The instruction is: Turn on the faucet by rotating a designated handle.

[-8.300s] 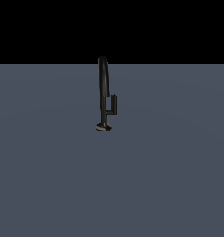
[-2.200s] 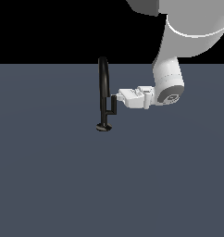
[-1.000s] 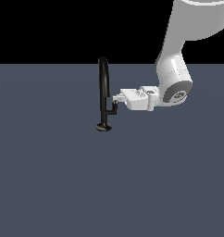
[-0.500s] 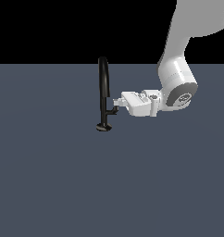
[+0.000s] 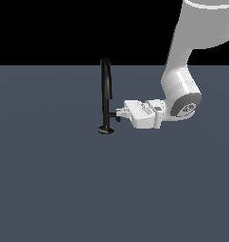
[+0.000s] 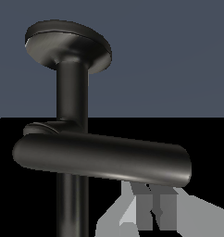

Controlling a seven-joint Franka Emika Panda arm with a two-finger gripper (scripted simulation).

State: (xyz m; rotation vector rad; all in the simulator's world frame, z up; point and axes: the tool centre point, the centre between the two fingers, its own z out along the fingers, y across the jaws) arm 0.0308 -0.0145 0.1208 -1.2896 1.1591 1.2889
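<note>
A glossy black faucet (image 5: 105,90) is shown standing upright on its round base disc (image 5: 106,130) on the grey desk (image 5: 50,179), well short of the desk's far edge. The white pincer (image 5: 118,114) is held level at the exterior view's right of the pipe, low down just above the base. In the wrist view the handle (image 6: 102,159) is seen as a thick black bar crossing the pipe, with both grey fingertips (image 6: 151,210) close beside it. Whether the pincer is gripping the handle cannot be told.
</note>
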